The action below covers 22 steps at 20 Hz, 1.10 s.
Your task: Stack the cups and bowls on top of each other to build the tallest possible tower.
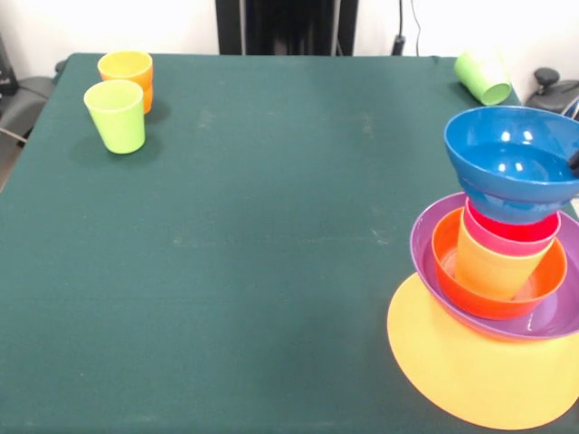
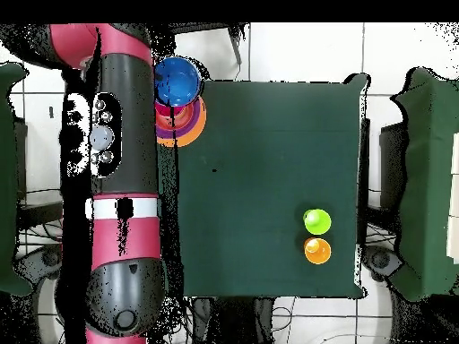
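The tower (image 1: 498, 271) stands at the right edge of the front view. Its orange-yellow plate (image 1: 470, 371) is lowest. Above it sit the purple bowl (image 1: 430, 237) and the red-orange bowl (image 1: 446, 258). Inside are a yellow-orange cup (image 1: 496, 267) and a red cup (image 1: 511, 231). A blue bowl (image 1: 511, 163) is held tilted above them. An orange cup (image 1: 127, 72) and a lime green cup (image 1: 116, 115) stand upright at the far left. Another green cup (image 1: 482, 77) lies on its side at the far right. A dark tip (image 1: 574, 161) touches the blue bowl's rim; the gripper itself is hidden.
The red and black arm (image 2: 116, 161) runs alongside the table's left edge in the overhead view, next to the tower (image 2: 177, 98). The tower sits close to the corner of the green-clothed table (image 1: 271, 235). The two upright cups (image 2: 316, 236) stand near the opposite corner.
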{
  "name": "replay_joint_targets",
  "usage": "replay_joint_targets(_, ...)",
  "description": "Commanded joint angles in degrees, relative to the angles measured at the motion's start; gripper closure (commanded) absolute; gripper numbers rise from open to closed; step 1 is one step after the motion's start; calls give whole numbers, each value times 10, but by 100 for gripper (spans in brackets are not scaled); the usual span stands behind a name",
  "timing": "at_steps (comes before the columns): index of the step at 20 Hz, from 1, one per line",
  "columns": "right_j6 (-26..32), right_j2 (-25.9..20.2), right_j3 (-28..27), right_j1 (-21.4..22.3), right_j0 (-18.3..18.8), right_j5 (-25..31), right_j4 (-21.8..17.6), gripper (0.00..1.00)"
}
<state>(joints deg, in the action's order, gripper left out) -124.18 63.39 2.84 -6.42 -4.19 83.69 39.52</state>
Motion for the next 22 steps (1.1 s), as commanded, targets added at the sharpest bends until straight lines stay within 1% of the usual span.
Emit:
replay_joint_targets(1,165,-102,112,22,-32,-43,-96,100)
replay_joint_targets(6,160,-143,173,44,-58,-70,-128,100)
replay_joint_targets(10,150,-164,202,56,-74,-75,-140,100)
replay_joint_targets(14,136,-174,195,53,-77,-76,-143,100)
replay_joint_targets(19,120,-175,174,44,-75,-72,-146,100)
replay_joint_targets(22,120,-174,162,38,-70,-79,-148,100)
